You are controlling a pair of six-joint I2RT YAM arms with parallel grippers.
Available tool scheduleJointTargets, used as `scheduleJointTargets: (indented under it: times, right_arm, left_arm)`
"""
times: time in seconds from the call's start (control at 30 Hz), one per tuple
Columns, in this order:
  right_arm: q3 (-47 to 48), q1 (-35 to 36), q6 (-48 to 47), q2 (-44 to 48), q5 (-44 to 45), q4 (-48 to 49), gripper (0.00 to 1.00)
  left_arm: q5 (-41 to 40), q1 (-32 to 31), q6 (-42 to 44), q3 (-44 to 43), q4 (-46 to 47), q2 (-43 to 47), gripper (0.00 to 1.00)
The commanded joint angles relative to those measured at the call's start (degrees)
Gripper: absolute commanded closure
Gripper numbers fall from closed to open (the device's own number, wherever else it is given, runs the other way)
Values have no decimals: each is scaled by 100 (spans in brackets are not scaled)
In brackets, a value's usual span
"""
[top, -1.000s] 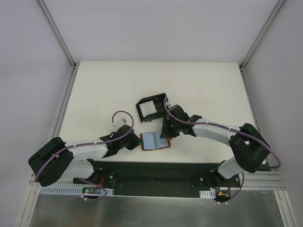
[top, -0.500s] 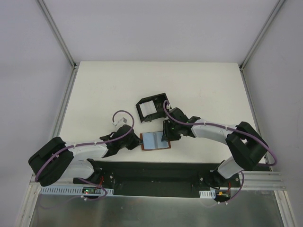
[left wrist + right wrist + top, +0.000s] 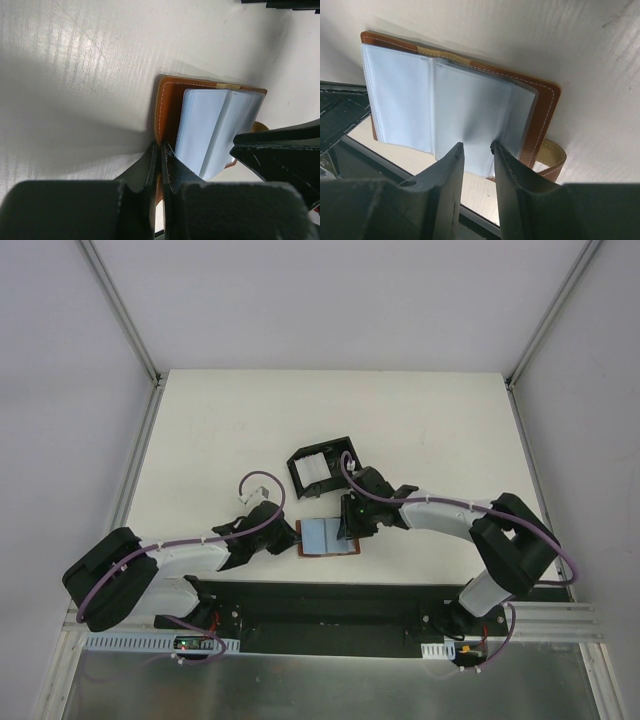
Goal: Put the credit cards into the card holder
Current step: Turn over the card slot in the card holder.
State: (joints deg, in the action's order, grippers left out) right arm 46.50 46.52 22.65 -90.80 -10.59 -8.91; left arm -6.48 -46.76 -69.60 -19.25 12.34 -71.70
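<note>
A brown leather wallet [image 3: 348, 546] lies open near the table's front edge, with pale blue-grey plastic sleeves as its leaves. My left gripper [image 3: 293, 537] is shut on the wallet's left leather edge [image 3: 163, 107]; the sleeves lie just past it. My right gripper [image 3: 477, 147] stands over the right half of the sleeves [image 3: 445, 105], jaws a little apart, tips touching a leaf, which puckers between them. The black card holder [image 3: 294, 466] sits just behind the wallet, a white card [image 3: 314, 471] standing inside.
The wallet's strap loop [image 3: 554, 159] sticks out at its right edge. A black rail [image 3: 330, 592] runs along the table's near edge, close in front of both grippers. My right gripper's fingers [image 3: 280, 150] show in the left wrist view, close to my left jaws.
My right gripper has stayed over the wallet's leaves. The left gripper has kept its hold on the wallet.
</note>
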Motion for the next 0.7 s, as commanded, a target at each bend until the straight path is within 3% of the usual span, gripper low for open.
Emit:
scheduleJointTargets:
  times: [0.0,0.13,0.43,0.67]
  right_arm:
    - [192,111,195,-499,-540,345,67]
    - [280,155,301,-675,-611,451,67]
    - [711,541,-77,-421,566,-506,75]
    - [1019,744,-200,-456,831,-770,77]
  left_arm:
    - [33,27,245,105,-812,-274,100]
    - [42,27,219,123,-812,-283,100]
    - [59,27,237,70,-812,-353,100]
    - [68,36,246,52,-812,-389,100]
